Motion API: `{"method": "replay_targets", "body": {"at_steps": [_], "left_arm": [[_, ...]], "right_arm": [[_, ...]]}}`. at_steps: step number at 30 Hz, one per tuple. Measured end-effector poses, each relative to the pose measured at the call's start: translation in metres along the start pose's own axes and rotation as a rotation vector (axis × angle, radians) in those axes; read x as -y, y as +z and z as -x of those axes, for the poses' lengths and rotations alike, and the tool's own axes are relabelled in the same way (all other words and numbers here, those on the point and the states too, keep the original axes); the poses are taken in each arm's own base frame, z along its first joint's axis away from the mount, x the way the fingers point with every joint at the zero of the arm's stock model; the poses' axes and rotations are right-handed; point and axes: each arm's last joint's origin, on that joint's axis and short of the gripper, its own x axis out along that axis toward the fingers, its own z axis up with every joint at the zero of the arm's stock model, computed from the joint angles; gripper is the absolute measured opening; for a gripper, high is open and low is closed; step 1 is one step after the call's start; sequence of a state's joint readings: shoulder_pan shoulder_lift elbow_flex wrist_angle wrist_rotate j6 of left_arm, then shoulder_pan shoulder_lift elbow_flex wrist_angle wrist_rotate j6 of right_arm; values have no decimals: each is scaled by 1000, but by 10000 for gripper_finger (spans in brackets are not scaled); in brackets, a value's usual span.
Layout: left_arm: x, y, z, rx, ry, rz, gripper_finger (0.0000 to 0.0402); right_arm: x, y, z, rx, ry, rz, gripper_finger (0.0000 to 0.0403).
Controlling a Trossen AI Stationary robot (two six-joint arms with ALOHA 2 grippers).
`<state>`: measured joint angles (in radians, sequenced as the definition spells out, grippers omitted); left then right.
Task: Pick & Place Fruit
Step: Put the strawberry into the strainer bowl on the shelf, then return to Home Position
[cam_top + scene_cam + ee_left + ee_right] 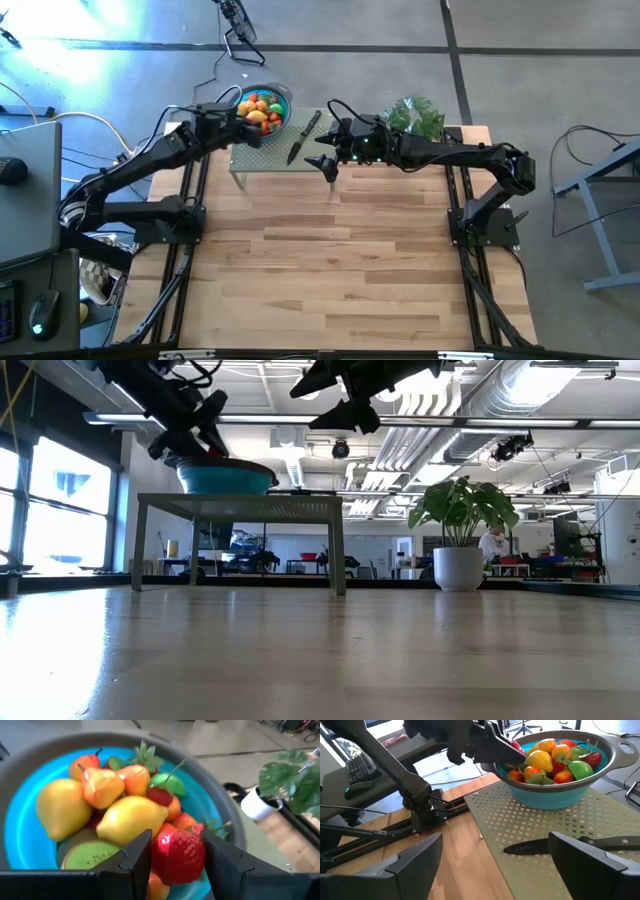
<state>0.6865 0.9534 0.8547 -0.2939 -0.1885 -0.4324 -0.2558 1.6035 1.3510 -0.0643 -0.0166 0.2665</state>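
- Slip risk: left gripper (172, 857) has its jaws pinching a red strawberry (177, 855) over the bowl (283, 98); the glossy fruit could squirt out on the lift.
- Neighbours, a lemon (131, 818) and kiwi half (92, 855), lie near it and may be dragged over the rim.
- Right gripper (495, 862), jaws spread wide, hovers over the knife (560, 845) on the stand on the counter (330, 280); a crossing path could make the arms collide.

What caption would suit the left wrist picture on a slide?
The left gripper closes its fingers on a red strawberry in the blue bowl of toy fruit.
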Motion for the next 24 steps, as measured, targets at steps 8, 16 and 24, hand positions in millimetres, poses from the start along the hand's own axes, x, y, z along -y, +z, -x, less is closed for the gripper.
{"method": "replay_targets", "body": {"at_steps": [8, 16, 24], "left_arm": [[0, 0, -4, 0, 1, 19, 150], [1, 0, -4, 1, 1, 17, 173], [7, 12, 2, 17, -67, -25, 217]], "right_arm": [[0, 0, 0, 0, 0, -2, 352], [0, 0, 0, -2, 4, -1, 352], [0, 0, 0, -3, 8, 1, 352]]}}
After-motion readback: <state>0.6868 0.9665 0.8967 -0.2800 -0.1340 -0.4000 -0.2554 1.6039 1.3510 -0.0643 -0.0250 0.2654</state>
